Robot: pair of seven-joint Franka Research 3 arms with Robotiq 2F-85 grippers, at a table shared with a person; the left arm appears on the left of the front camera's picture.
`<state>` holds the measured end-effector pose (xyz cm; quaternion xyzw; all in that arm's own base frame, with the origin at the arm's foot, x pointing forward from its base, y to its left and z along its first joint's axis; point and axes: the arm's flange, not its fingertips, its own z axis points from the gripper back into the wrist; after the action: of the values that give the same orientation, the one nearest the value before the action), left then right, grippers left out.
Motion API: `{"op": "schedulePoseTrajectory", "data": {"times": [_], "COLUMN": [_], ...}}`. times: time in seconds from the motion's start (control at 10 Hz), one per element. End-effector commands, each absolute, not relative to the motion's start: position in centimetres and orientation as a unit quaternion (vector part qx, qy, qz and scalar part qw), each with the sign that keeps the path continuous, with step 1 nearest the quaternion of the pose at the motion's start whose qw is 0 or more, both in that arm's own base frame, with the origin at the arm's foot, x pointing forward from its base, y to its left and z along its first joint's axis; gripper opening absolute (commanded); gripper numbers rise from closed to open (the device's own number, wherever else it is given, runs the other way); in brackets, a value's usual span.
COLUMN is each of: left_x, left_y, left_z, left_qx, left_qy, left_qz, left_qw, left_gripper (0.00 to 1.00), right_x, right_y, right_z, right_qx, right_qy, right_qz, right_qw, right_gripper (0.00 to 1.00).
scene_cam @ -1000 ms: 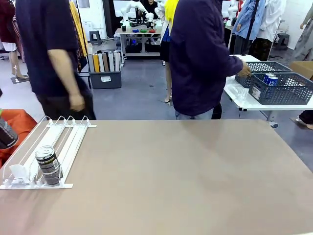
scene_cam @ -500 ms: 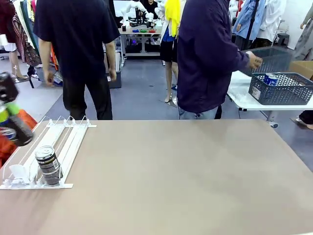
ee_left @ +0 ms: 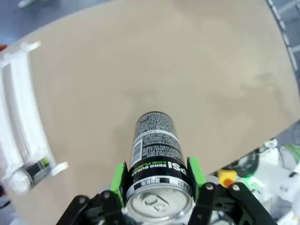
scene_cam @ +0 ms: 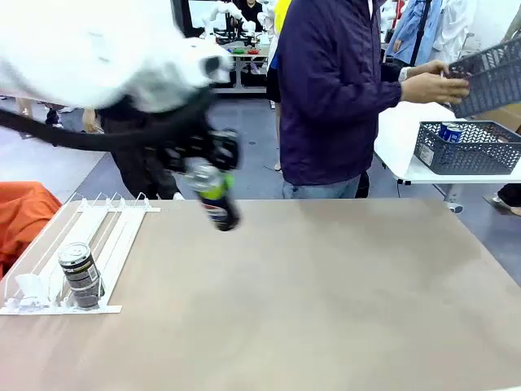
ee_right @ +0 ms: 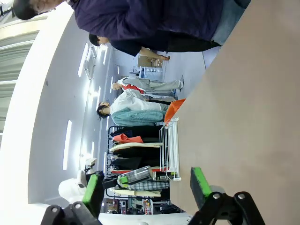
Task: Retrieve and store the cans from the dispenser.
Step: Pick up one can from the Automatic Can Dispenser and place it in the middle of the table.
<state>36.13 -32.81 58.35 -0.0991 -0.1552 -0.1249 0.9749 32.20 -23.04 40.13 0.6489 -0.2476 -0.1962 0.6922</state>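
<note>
At the worktop's left edge I see the dispenser (scene_cam: pixel 114 232), a silver-topped black can (scene_cam: pixel 80 274) standing at its front stop. My left gripper (ee_left: pixel 157 180) clamps a Pepsi Zero Sugar lime can (ee_left: pixel 154 140) in the air over the worktop, right of the dispenser. My right gripper's (ee_right: pixel 146 187) fingers stand apart.

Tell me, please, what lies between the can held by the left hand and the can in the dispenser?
Only bare table and the dispenser's empty rails separate the held can from the standing can, as the front view shows.
</note>
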Motion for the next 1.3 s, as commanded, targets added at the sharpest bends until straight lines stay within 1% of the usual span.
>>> {"op": "schedulePoseTrajectory", "data": {"times": [0.0,0.1,0.2,0.3,0.4,0.6,1.0,1.1,1.2], "left_x": [41.3,42.8,43.6,43.9,44.0,44.6,46.0,46.0,46.1], "left_y": [-39.0,-43.7,-46.4,-48.1,-48.8,-49.2,-48.4,-48.2,-48.1], "left_z": [57.6,55.5,53.9,52.4,51.2,48.1,45.2,44.9,44.6], "left_qx": [-0.054,-0.015,0.015,0.034,0.052,0.066,0.043,0.043,0.042], "left_qy": [-0.127,-0.101,-0.082,-0.058,-0.055,-0.051,-0.024,-0.022,-0.016], "left_qz": [-0.170,-0.205,-0.223,-0.235,-0.238,-0.233,-0.234,-0.233,-0.235], "left_qw": [0.976,0.973,0.971,0.970,0.968,0.969,0.971,0.971,0.971], "left_gripper": [0.00,0.00,0.00,0.00,0.00,0.00,0.00,0.06,0.64], "right_x": [32.1,32.1,32.1,32.1,32.1,32.1,32.1,32.1,32.1], "right_y": [-23.1,-23.1,-23.1,-23.1,-23.1,-23.1,-23.1,-23.1,-23.1], "right_z": [40.6,40.6,40.6,40.6,40.6,40.6,40.6,40.6,40.6], "right_qx": [0.653,0.653,0.653,0.653,0.653,0.653,0.653,0.653,0.653], "right_qy": [-0.241,-0.241,-0.241,-0.241,-0.241,-0.241,-0.241,-0.241,-0.241], "right_qz": [-0.199,-0.199,-0.199,-0.199,-0.199,-0.199,-0.199,-0.199,-0.199], "right_qw": [0.690,0.690,0.690,0.690,0.690,0.690,0.690,0.690,0.690], "right_gripper": [1.00,1.00,1.00,1.00,1.00,1.00,1.00,1.00,1.00]}}
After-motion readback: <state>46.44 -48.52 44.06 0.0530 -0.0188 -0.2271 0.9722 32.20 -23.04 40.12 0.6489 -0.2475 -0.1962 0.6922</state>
